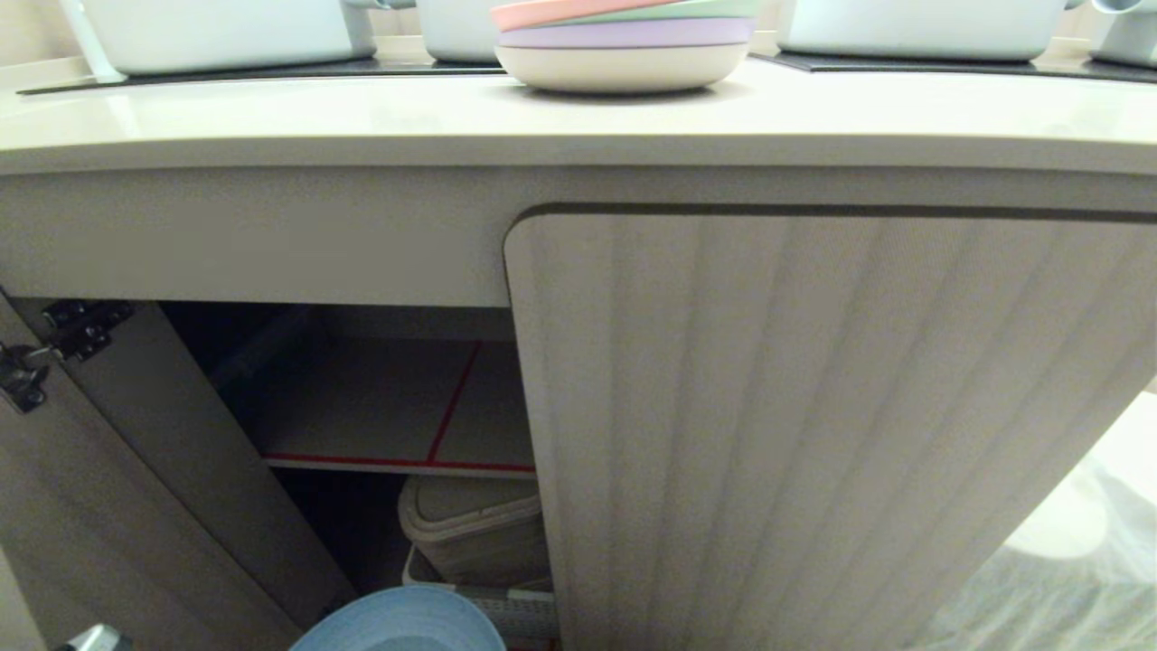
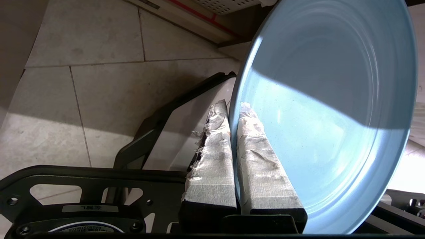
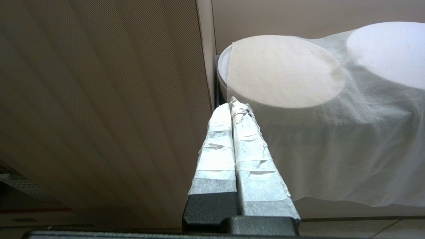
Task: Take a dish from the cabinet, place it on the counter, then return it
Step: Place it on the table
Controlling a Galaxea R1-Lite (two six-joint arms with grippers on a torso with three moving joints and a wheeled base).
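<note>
The light blue dish (image 2: 325, 109) is held on edge in my left gripper (image 2: 233, 109), whose taped fingers (image 2: 215, 159) are shut on its rim, one on each side. In the head view the dish (image 1: 402, 622) shows at the bottom edge, low in front of the open left side of the cabinet (image 1: 813, 425). Inside, the shelf (image 1: 380, 407) with its red tape edge lies bare. The counter (image 1: 362, 117) runs across the top. My right gripper (image 3: 231, 105) is parked shut, empty, beside the closed ribbed door (image 3: 99, 99).
A stack of pastel plates (image 1: 624, 45) stands on the counter, with white pots (image 1: 217, 32) on black hob panels behind. A lidded beige bin (image 1: 475, 529) sits under the shelf. The open left door (image 1: 108, 470) swings out at the left. White cloth-covered stacks (image 3: 282, 73) stand right of the cabinet.
</note>
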